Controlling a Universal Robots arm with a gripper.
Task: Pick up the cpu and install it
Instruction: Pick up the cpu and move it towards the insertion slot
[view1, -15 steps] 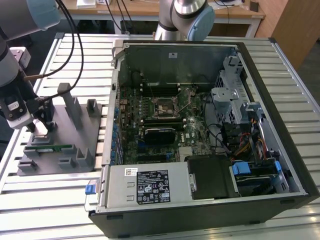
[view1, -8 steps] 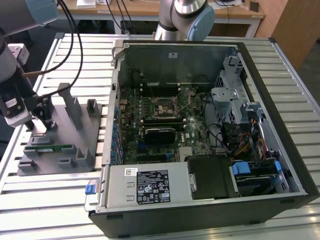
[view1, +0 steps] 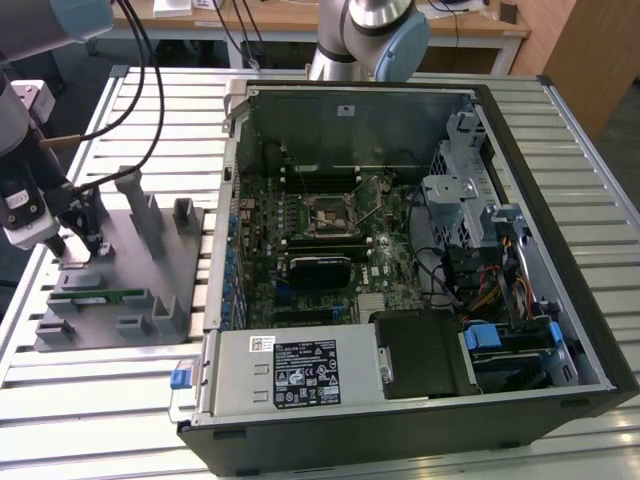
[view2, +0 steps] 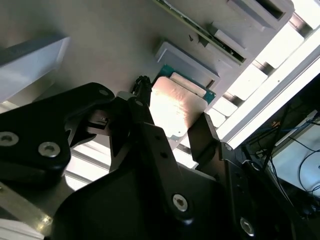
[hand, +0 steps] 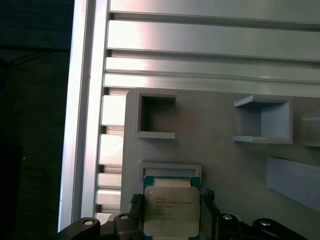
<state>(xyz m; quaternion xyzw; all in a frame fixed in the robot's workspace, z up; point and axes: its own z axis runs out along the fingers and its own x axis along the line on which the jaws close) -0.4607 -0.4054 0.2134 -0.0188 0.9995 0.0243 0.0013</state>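
Note:
The cpu (hand: 171, 210), a small square chip with a pale silver top and a green rim, lies in its shallow holder on the grey fixture plate (view1: 115, 285) at the exterior view's left. My gripper (view1: 85, 245) is down over it there. In both wrist views one black finger (hand: 136, 206) presses each opposite side of the cpu (view2: 175, 105), so the gripper (hand: 171, 202) is shut on it. The chip still rests level in the holder. The empty processor socket (view1: 330, 215) shows on the motherboard inside the open computer case (view1: 560, 330).
A green memory stick (view1: 95, 296) lies in a slot on the fixture plate near the gripper. Grey upright posts (view1: 135, 205) and open box-shaped holders (hand: 156, 116) stand on the plate. The slatted metal table's edge (hand: 82, 125) runs close by.

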